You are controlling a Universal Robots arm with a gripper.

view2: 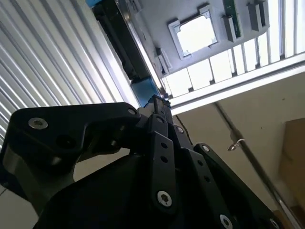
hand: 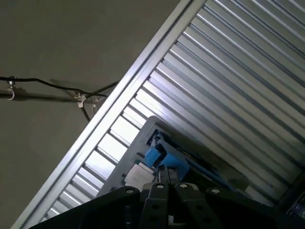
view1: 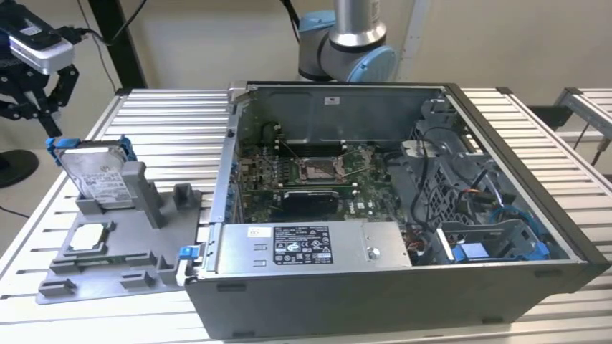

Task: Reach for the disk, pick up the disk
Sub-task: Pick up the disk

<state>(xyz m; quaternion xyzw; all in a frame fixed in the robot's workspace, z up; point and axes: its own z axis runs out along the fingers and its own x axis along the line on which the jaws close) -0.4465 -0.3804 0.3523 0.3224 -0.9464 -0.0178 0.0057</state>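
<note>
open computer case (view1: 383, 301) on a slatted metal table (view1: 163, 115). just beside the case, on the exterior view's left: a grey holder (view1: 100, 266), with the disk (view1: 96, 175) standing on edge in its far slot, white label toward the camera, blue frame (view1: 57, 143) showing at both upper corners. above the holder and farther from the case: the black gripper (view1: 43, 115), tip down, close over the disk's upper corner on the side away from the case. touching or just apart there, impossible to tell. open or closed, likewise impossible to tell. in both wrist views, a patch of the blue frame (view2: 143, 90) (hand: 153, 155) right at the gripper's tip, table slats behind. inside the case, a green motherboard (view1: 316, 172) and a silver power-supply box (view1: 306, 247) with a white label. behind the case, the arm's grey and blue base joints (view1: 349, 50).
</note>
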